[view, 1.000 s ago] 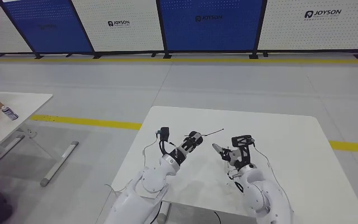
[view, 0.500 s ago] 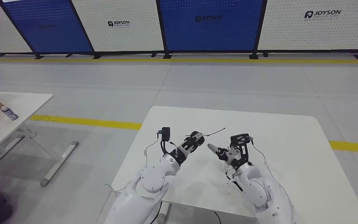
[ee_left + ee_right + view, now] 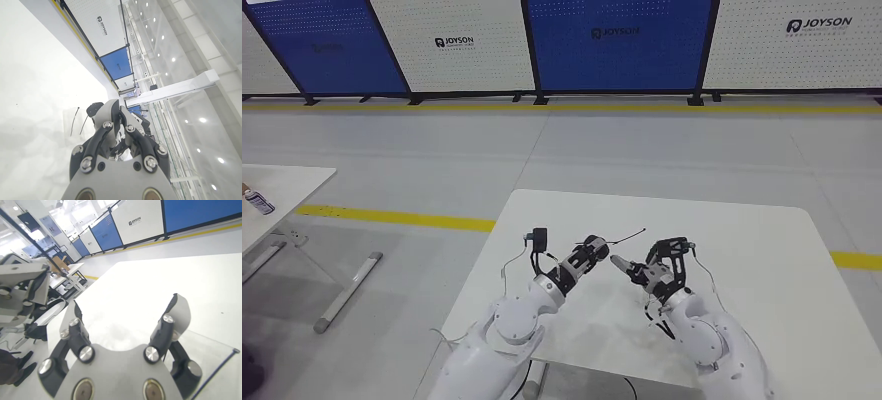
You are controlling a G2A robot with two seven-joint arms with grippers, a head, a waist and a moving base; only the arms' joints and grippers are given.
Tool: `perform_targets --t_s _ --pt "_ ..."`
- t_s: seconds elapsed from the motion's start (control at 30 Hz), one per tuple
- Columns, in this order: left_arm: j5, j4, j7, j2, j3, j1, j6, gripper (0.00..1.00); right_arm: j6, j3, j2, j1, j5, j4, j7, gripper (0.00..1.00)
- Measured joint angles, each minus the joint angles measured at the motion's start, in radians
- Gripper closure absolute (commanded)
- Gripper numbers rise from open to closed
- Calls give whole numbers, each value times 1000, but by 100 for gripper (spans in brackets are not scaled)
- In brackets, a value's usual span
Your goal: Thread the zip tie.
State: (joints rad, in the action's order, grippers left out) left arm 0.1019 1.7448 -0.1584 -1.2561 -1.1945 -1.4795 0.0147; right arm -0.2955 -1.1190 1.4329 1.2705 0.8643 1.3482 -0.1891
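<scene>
**Left end effector** (image 3: 119, 108): the fingers are pressed together and clamp the zip tie (image 3: 623, 237) close to one of its ends. Which end sits in the grip cannot be told.

**Zip tie:** it is a thin black strip held clear of the worktop (image 3: 752, 260). It runs straight out from the left fingers toward the right and slightly toward the far side, and its free end is unsupported in the air. In the right wrist view it appears as a taut dark line rising from those fingers.

**Right end effector** (image 3: 125, 298): the fingers are spread wide with nothing between them. It stands just beside the left end effector over the middle of the worktop. Its tips are turned toward the left end effector and are apart from the tie.

**Other items:** a clear sheet (image 3: 208, 344) lies flat on the worktop near the right end effector. Two spare ties (image 3: 74, 121), both black, lie on it side by side without touching each other.
</scene>
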Motion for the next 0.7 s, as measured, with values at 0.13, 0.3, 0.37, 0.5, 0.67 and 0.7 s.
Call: perform_targets --t_s 0.13,0.3,0.37,0.5,0.67,0.7 --pt "-6 -4 30 -2 6 4 1 100 -3 12 4 -7 -25 -15 23 0" --pt "-7 -5 30 -3 11 6 5 100 37 30 8 -16 -4 -26 56 0" --pt "-5 -4 30 -3 11 6 6 100 51 37 9 -18 3 -28 66 2" --pt "-1 -6 44 -4 15 9 11 100 53 50 12 -24 -11 -38 67 42" --pt "-3 -10 60 -6 23 15 17 100 39 55 13 -32 -27 -49 52 54" --pt "-4 -11 62 -7 24 16 18 100 37 56 13 -32 -29 -49 51 54"
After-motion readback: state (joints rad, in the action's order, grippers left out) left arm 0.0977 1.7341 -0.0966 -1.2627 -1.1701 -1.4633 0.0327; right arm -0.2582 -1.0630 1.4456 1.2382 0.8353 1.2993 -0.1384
